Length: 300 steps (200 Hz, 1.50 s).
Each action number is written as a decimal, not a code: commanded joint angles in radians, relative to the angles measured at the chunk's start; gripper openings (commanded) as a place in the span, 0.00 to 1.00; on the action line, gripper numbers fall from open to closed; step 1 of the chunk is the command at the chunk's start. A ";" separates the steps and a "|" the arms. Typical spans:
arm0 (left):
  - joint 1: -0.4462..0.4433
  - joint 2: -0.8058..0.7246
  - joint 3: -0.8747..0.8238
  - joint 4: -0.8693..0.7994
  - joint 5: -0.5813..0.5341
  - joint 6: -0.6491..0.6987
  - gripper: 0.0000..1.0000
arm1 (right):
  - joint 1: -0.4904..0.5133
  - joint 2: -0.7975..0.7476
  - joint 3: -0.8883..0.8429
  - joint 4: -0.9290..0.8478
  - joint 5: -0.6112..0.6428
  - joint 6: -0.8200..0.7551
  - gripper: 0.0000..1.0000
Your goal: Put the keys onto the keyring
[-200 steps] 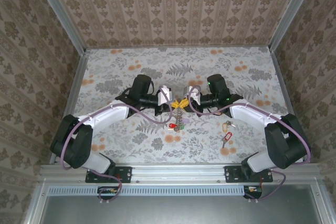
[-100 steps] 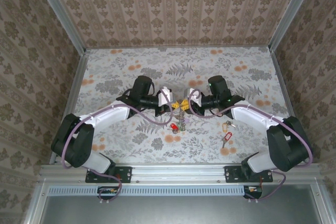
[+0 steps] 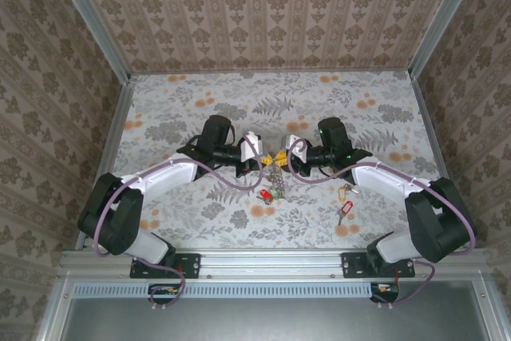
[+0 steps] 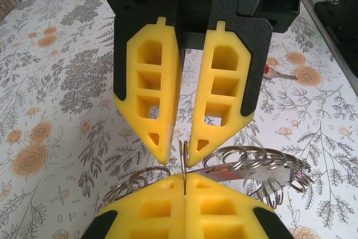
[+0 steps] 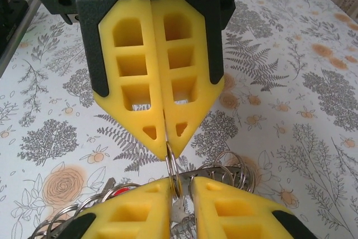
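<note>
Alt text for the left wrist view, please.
The left gripper, shut, pinches one ring of the keyring above a floral table. Facing it, the right gripper stands slightly open around that same ring.

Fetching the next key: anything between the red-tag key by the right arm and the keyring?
Nothing visible lies between the red-tag key and the keyring; the yellow-tag key sits beside it, off that line.
</note>
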 commanded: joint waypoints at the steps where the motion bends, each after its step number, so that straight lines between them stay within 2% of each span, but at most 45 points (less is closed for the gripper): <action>1: -0.002 -0.012 0.009 0.023 0.030 -0.013 0.00 | -0.003 0.000 -0.009 0.056 -0.027 0.022 0.13; 35: -0.002 -0.014 0.011 0.016 0.025 -0.015 0.00 | -0.003 0.001 -0.005 0.040 -0.019 0.014 0.00; 54: 0.000 -0.012 0.004 0.023 0.023 -0.021 0.00 | -0.005 -0.001 -0.008 0.049 -0.030 0.020 0.00; 66: 0.001 -0.011 -0.004 0.043 0.023 -0.034 0.10 | -0.007 0.002 -0.005 0.058 -0.044 0.034 0.00; 89: 0.004 0.000 -0.006 0.058 0.032 -0.045 0.18 | -0.011 0.005 -0.010 0.084 -0.064 0.056 0.00; 193: 0.016 0.018 -0.023 0.089 0.016 -0.067 0.20 | -0.030 0.019 -0.025 0.140 -0.094 0.111 0.00; 300: 0.015 0.040 -0.012 0.122 0.052 -0.093 0.14 | -0.031 0.030 -0.019 0.162 -0.108 0.140 0.00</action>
